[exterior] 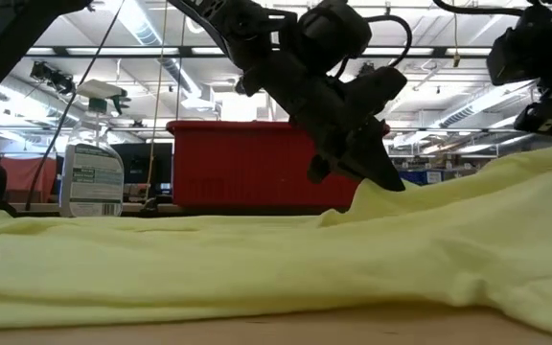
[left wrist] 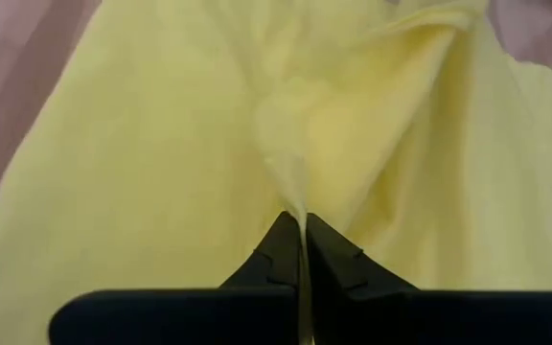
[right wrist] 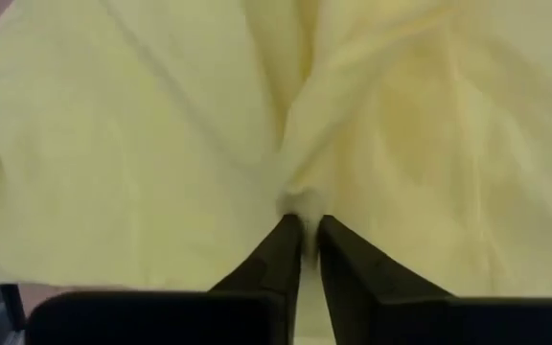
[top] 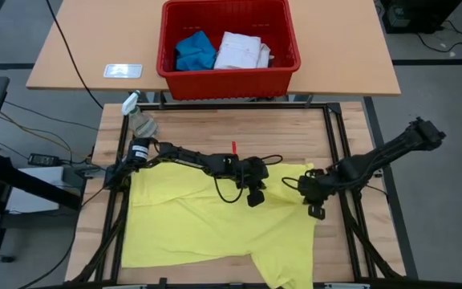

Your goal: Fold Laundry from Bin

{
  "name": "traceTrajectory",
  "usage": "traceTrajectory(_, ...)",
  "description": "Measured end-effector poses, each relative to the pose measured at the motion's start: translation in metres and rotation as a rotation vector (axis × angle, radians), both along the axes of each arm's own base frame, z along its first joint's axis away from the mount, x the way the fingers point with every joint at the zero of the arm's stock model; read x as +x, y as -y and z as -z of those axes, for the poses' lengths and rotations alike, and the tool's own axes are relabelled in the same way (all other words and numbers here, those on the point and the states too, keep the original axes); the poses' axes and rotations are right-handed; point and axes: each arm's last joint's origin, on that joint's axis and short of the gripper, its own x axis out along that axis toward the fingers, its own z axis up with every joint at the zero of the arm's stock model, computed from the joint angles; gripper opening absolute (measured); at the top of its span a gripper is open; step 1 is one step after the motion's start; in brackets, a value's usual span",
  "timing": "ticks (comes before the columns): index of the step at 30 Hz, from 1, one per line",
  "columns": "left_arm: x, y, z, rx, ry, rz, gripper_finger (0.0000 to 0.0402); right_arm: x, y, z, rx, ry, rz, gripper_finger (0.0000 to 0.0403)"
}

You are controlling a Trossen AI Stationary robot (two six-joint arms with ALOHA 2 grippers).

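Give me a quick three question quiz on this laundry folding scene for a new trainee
1. True or false: the yellow T-shirt is lying inside the red bin.
2. Which grippers are pinching the yellow T-shirt? A) only the left gripper B) only the right gripper C) both
3. Fill in: beside the white shirt in the bin lies a ___ piece of cloth.

Key
1. False: it is spread on the wooden table, in front of the bin.
2. C: each wrist view shows closed fingers with a yellow fold between them.
3. Blue: the blue piece.
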Motion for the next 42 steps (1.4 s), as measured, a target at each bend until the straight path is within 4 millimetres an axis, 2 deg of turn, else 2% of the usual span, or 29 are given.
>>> traceTrajectory(5, 0.0, 0.003, 0.0, -0.001, -0.001, 0.006, 0.0006, -0.005, -0.006, 0.012, 0.04, -0.116, 0.063, 0.0095)
traceTrajectory(9, 0.0, 0.004, 0.0, -0.004, -0.002, 0.005, 0.0006, -0.019, -0.004, 0.016, 0.025, -0.285, 0.276, 0.0115)
traceTrajectory(11, 0.0, 0.004, 0.0, -0.005, -0.001, 0.004, 0.0006, -0.024, -0.006, 0.015, 0.015, -0.31, 0.352, 0.0114)
traceTrajectory(14, 0.0, 0.004, 0.0, -0.02, -0.004, -0.011, 0.0006, -0.026, -0.017, 0.011, 0.068, -0.266, 0.39, 0.0107)
traceTrajectory(20, 0.0, 0.004, 0.0, -0.02, -0.003, -0.016, 0.0006, -0.017, -0.05, 0.008, 0.233, -0.11, 0.382, 0.0085)
traceTrajectory(24, 0.0, 0.001, 0.0, -0.017, 0.002, -0.023, 0.0006, -0.01, -0.064, 0.027, 0.132, -0.105, 0.398, 0.0064)
traceTrajectory(29, 0.0, 0.0, 0.0, -0.017, 0.004, -0.027, 0.0007, -0.005, -0.078, 0.056, 0.025, -0.178, 0.374, 0.0035)
traceTrajectory(32, 0.0, 0.001, 0.0, -0.025, 0.001, -0.032, 0.0007, -0.004, -0.092, 0.066, 0.079, -0.21, 0.319, 0.0022)
traceTrajectory(35, 0.0, 0.004, 0.0, -0.034, -0.003, -0.034, 0.0007, -0.007, -0.111, 0.065, 0.216, -0.228, 0.231, 0.0013)
traceTrajectory(38, 0.0, 0.007, 0.0, -0.035, -0.006, -0.028, 0.0007, -0.013, -0.124, 0.052, 0.332, -0.215, 0.193, 0.0012)
traceTrajectory(42, 0.0, 0.009, 0.001, -0.036, -0.007, -0.025, 0.0007, -0.023, -0.121, 0.028, 0.332, -0.154, 0.209, 0.0023)
